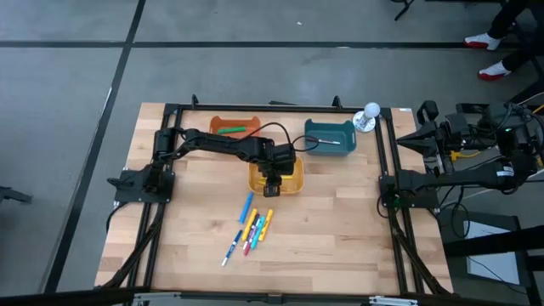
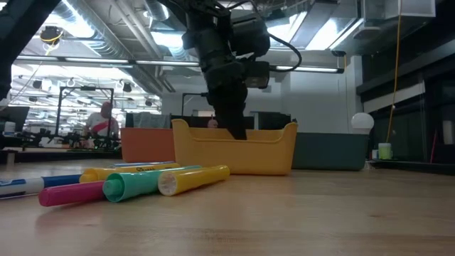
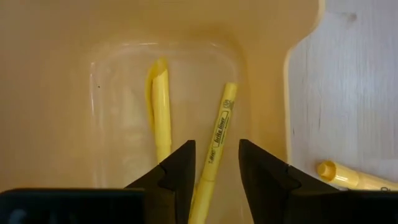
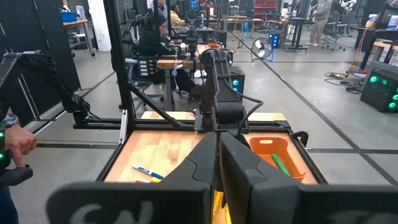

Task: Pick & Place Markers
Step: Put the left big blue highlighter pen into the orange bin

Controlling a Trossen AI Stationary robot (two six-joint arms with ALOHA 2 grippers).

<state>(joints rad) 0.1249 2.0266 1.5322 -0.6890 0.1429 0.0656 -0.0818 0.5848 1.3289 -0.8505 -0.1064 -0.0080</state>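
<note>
Left gripper [image 3: 214, 163] in the yellow bin [image 3: 298, 74], fingers apart around a yellow marker [image 3: 216, 146], second yellow marker [image 3: 160, 106] beside, right gripper [image 4: 217, 163] closed.

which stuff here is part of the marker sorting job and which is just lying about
Job:
- thin coloured markers loose on the wooden table
- two yellow markers in the yellow rectangular plastic bin
- left gripper, open over them

Lying about:
- white ball
- cables
</note>
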